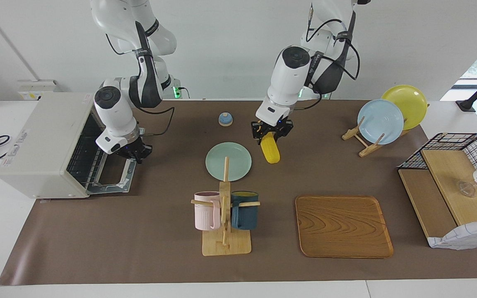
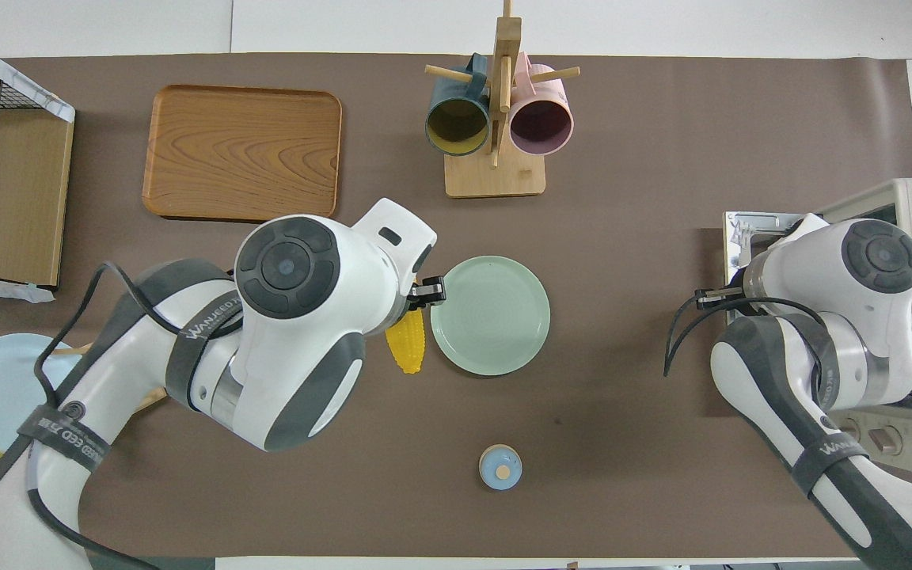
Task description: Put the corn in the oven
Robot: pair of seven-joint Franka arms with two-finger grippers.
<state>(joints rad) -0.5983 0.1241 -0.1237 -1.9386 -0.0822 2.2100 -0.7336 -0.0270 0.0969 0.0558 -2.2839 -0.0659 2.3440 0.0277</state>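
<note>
The yellow corn [image 1: 270, 152] hangs tip down from my left gripper [image 1: 271, 131], which is shut on its upper end. Gripper and cob are over the brown mat just beside the green plate [image 1: 228, 161], toward the left arm's end of the table. From overhead the left arm covers the upper part of the corn [image 2: 408, 348]. The off-white oven [image 1: 39, 140] stands at the right arm's end, its door [image 1: 114, 179] folded down flat and the wire rack showing inside. My right gripper [image 1: 133, 154] is shut against the door's edge at the end nearer the robots.
A mug rack [image 1: 225, 215] with a pink and a dark blue mug stands farther from the robots than the plate. The bare wooden tray [image 1: 342, 225] lies beside it. A small blue knob [image 1: 225, 119] sits near the robots. A plate stand [image 1: 381, 118] and wire shelf [image 1: 458, 182] are at the left arm's end.
</note>
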